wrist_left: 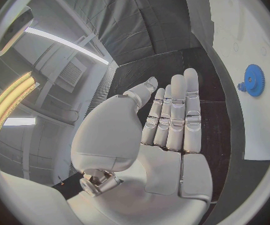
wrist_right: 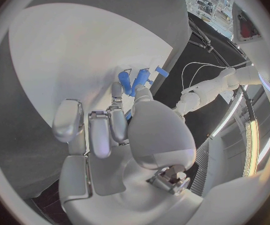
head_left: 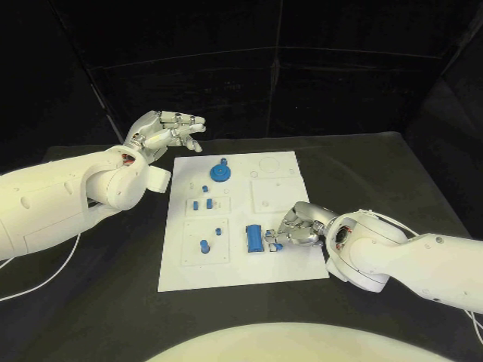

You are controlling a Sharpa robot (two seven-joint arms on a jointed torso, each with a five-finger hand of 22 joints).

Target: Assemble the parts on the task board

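The right hand (head_left: 293, 228) is above the task board (head_left: 290, 271), near its right edge toward the front, with its fingers curled around a small blue part (head_left: 275, 246) just beside the upright blue block (head_left: 253, 238). To do this step well, the small piece probably needs to be kept pinched lightly and square to the board, then lowered straight into its seat beside the block — any tilt would likely jam it or nudge the block. In the right wrist view the fingers (wrist_right: 103, 130) bend in toward the thumb, and blue pieces (wrist_right: 133, 80) show just past the fingertips; the hand looks closed on the small part, though the exact contact is partly hidden.

The left hand (head_left: 167, 132) hangs above the table off the board's far left corner, holding nothing — its fingers lie straight and side by side in the left wrist view, the palm (wrist_left: 135, 155) bare.

Elsewhere on the board, a blue gear (head_left: 219, 174) sits near the far edge, and small blue pegs (head_left: 204, 204) lie along the left side.
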